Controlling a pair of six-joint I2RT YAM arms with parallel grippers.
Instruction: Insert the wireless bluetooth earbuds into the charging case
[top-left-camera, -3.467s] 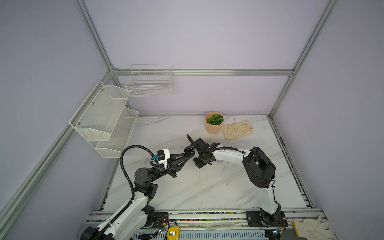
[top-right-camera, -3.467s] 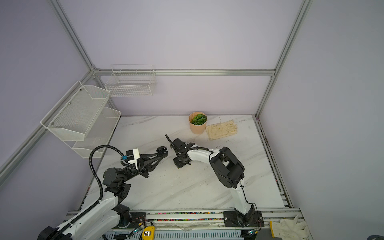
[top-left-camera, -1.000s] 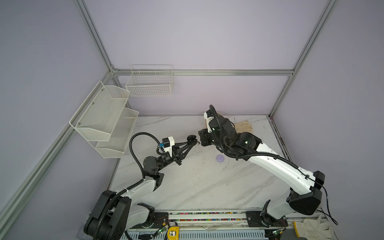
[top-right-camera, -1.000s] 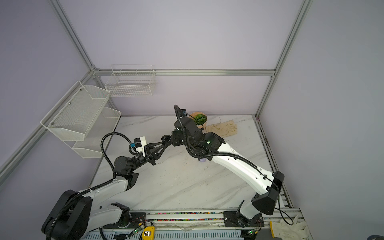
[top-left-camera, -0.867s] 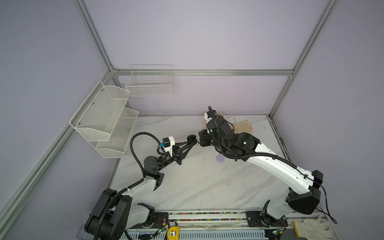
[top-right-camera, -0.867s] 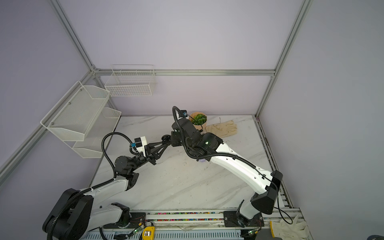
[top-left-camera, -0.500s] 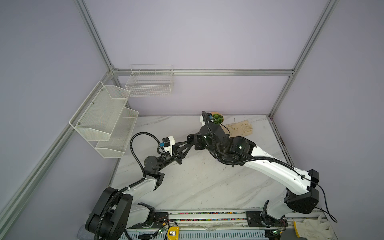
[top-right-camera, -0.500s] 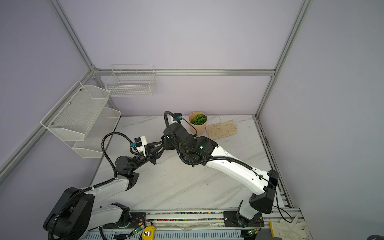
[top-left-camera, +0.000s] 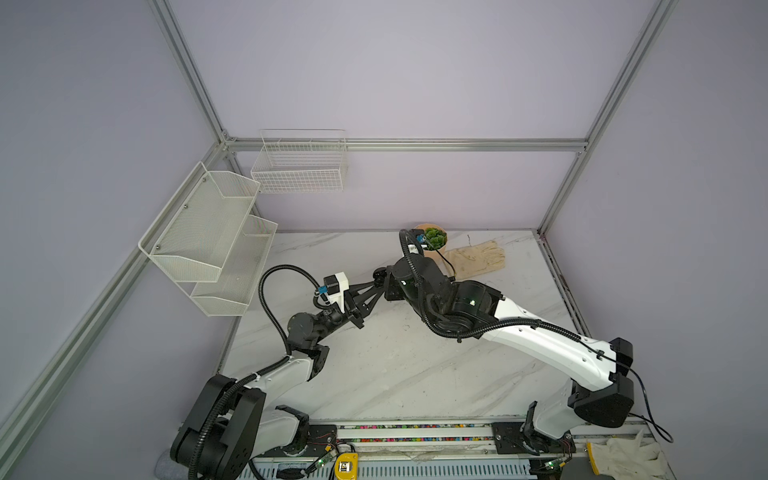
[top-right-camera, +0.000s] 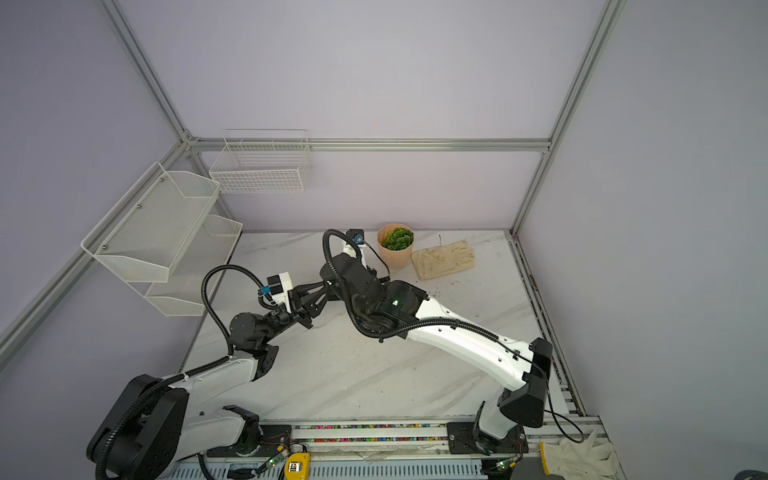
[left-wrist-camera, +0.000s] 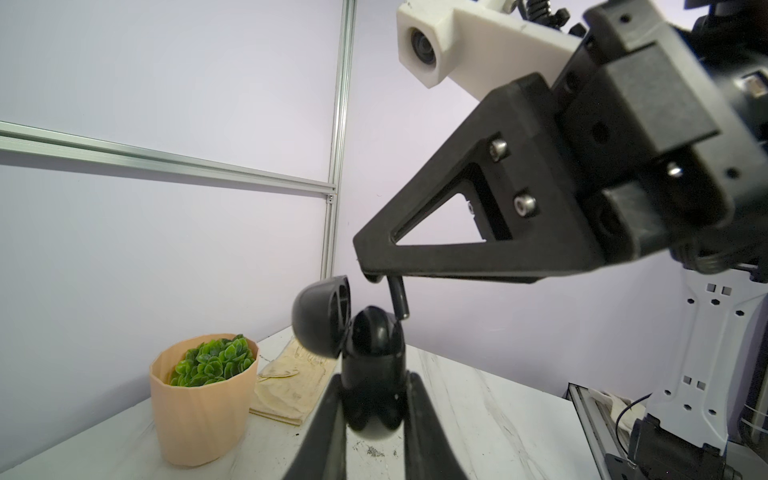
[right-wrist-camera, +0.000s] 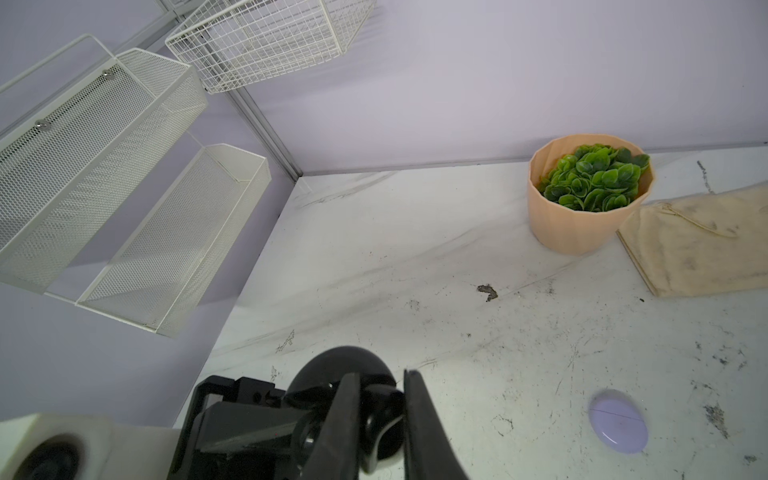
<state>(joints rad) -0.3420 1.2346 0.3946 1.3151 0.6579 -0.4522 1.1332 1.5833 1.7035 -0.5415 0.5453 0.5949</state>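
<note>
Nearest to us, the two arms reach in from the front toward the plant pot (top-right-camera: 395, 258) at the back of the table (top-right-camera: 353, 374). They meet in the air just in front of the pot and a little to its left. The left gripper (left-wrist-camera: 374, 384) is pressed tight on the black case (left-wrist-camera: 374, 353) and holds it up off the table, with its lid (left-wrist-camera: 318, 318) flipped open. Right above the case, the right gripper (left-wrist-camera: 372, 272) pinches a black earbud (left-wrist-camera: 398, 301). Its thin stem pokes down to the top of the case; we cannot tell if they touch. A round lilac case (right-wrist-camera: 618, 420) lies shut on the table, on the robot's side of the pot and well apart from it. A dirty pale glove (top-right-camera: 442, 259) lies flat just to the right of the pot. Far to the pot's left, two white mesh shelves (top-right-camera: 158, 232) hang on the side wall, and a wire basket (top-right-camera: 262, 166) hangs on the back wall.
</note>
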